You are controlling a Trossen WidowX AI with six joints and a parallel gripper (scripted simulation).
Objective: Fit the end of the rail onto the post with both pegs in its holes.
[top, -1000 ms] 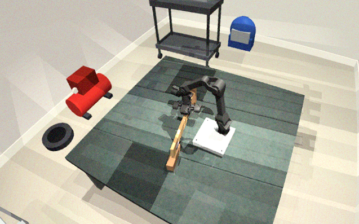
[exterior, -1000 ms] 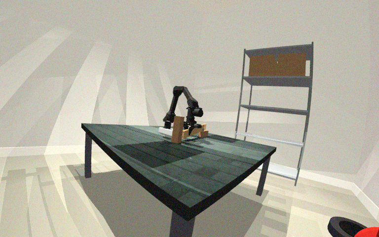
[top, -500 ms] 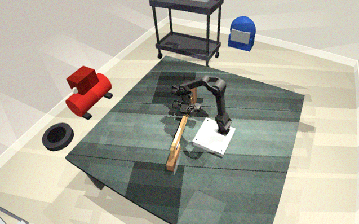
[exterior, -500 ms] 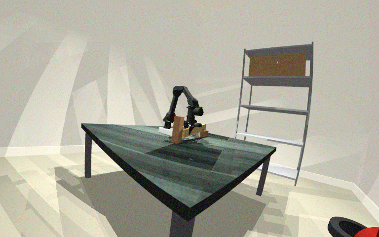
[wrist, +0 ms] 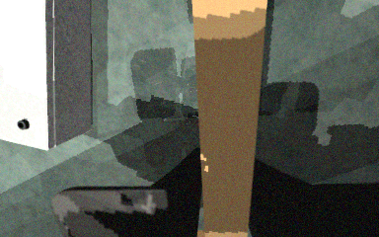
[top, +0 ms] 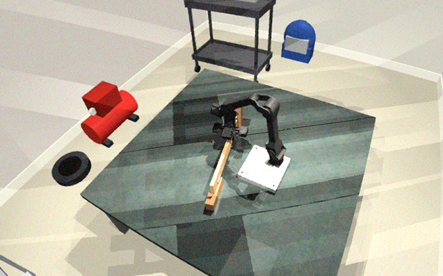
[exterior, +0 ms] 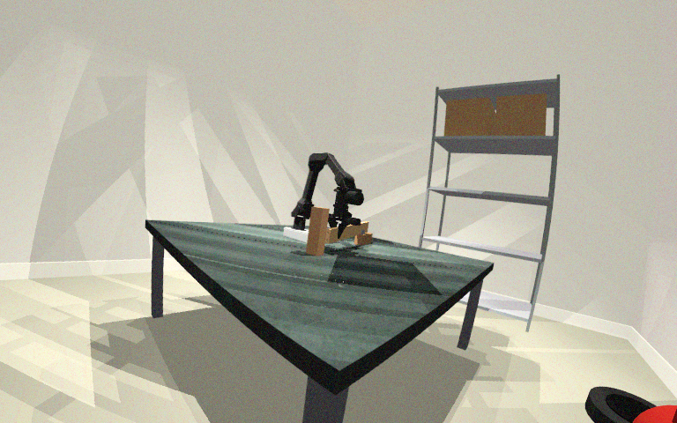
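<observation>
The long wooden rail (top: 222,162) (exterior: 358,231) (wrist: 229,123) runs from the low footboard block (top: 210,203) (exterior: 366,240) towards the short upright post (top: 240,114) (exterior: 317,232). Its far end sits at the bracket on the block. My gripper (top: 232,139) (exterior: 341,233) (wrist: 214,153) points down and is shut on the rail near its post end. A bit of a pale peg (top: 236,120) shows beside the post in the top view. The arm and gripper hide the rail's near end there, and the post hides it in the exterior view. I cannot tell the gap, the rail's exact level or whether any peg is in a hole.
The arm's white base plate (top: 262,170) (wrist: 22,74) lies beside the rail on the dark green table (top: 312,215) (exterior: 279,289). Off the table stand a trolley (top: 231,53), a red compressor (top: 108,117), a tyre (top: 58,177) and a shelf rack (exterior: 491,194).
</observation>
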